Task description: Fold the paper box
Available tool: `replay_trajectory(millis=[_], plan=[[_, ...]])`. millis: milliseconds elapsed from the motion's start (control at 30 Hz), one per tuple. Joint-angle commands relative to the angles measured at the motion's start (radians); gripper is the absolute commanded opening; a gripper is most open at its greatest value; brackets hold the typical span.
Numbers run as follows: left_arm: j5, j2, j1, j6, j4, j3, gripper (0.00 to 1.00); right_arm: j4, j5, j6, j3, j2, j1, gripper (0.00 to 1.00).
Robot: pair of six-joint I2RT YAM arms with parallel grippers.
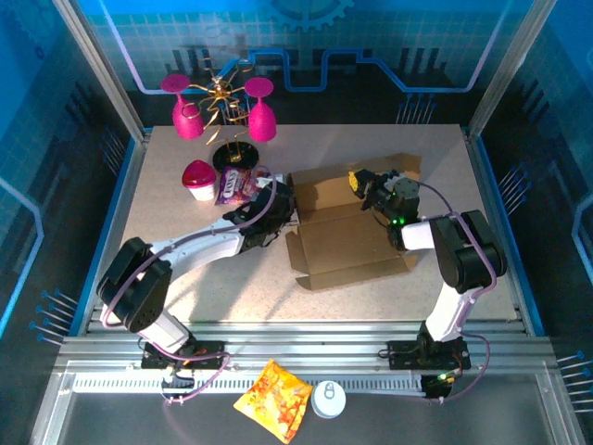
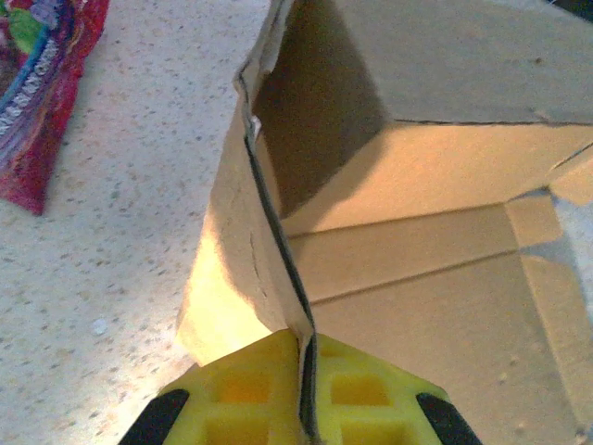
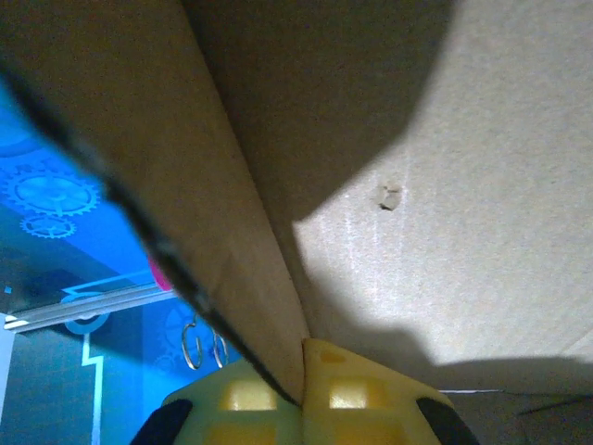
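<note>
Speckled table (image 1: 371,311), paper box (image 1: 347,246) open upward, lengthwise left-right

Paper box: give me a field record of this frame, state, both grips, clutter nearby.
box: paper box, partly folded, base flat on the table, left wall raised
left gripper: shut on the box's left wall edge
right gripper: shut on a raised flap toward the far right
clutter: purple snack packet left of the box, apart from it; orange snack bag on the near ledge
</note>
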Motion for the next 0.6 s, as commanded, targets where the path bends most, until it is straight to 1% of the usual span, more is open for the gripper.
replay_trajectory(millis=[0, 100, 167, 267, 367, 467, 567], plan=[[0.035, 0.045, -0.005, -0.042, 0.054, 0.051, 0.0, 0.006, -0.027, 0.01, 0.02, 0.02, 0.025, 0.0], [0.098, 0.061, -0.005, -0.019, 0.079, 0.061, 0.01, -0.006, -0.04, 0.007, 0.023, 0.018, 0.02, 0.0], [0.136, 0.067, -0.003, -0.008, 0.079, 0.062, 0.04, -0.009, -0.048, 0.003, 0.024, 0.018, 0.017, 0.0], [0.161, 0.053, 0.004, -0.001, 0.076, 0.039, 0.16, -0.01, -0.062, -0.005, 0.02, 0.017, 0.013, 0.0], [0.201, 0.011, 0.03, 0.001, 0.084, 0.001, 0.33, -0.012, -0.08, -0.025, 0.015, 0.016, 0.003, 0.0], [0.278, -0.037, 0.061, 0.003, 0.098, -0.034, 0.44, -0.007, -0.113, -0.06, 0.018, 0.023, -0.009, 0.0], [0.364, -0.082, 0.084, 0.014, 0.093, -0.051, 0.51, 0.033, -0.132, -0.07, 0.006, 0.045, -0.02, 0.0]])
